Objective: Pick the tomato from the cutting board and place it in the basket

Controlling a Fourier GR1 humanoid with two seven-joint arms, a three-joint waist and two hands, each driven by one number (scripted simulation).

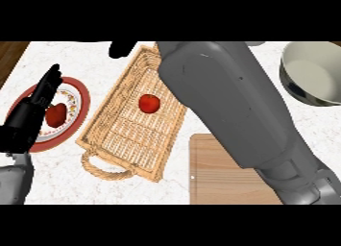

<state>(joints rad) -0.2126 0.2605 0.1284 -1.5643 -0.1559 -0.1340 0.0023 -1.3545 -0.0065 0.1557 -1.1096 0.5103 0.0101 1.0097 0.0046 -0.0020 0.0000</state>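
Tomato (149,103) lies inside the wicker basket (105,129), roughly mid-tray on the weave, nothing touching it; the cutting board (215,178) at lower centre shows no tomato on its visible part, so the placing looks done by my read. Handling judgement: small, round, smooth skin, light, a bit soft, likely to roll or slip; best taken across its widest part from above with fingers and thumb on opposite sides, not squeezed hard. Right forearm (229,105) crosses the view diagonally from lower right to the basket's far end, covering the basket's right rim and part of the board. Right hand (122,48) shows only as a dark shape at the top edge beyond the basket; cannot tell how its fingers are set. Left hand (32,108) rests at the left, fingers straight and relaxed, holding nothing, over a red-rimmed plate (77,89) that carries another red fruit (56,115), easy to confuse with the target. A metal bowl (318,72) sits upper right, well apart. Main obstruction is the right forearm itself.
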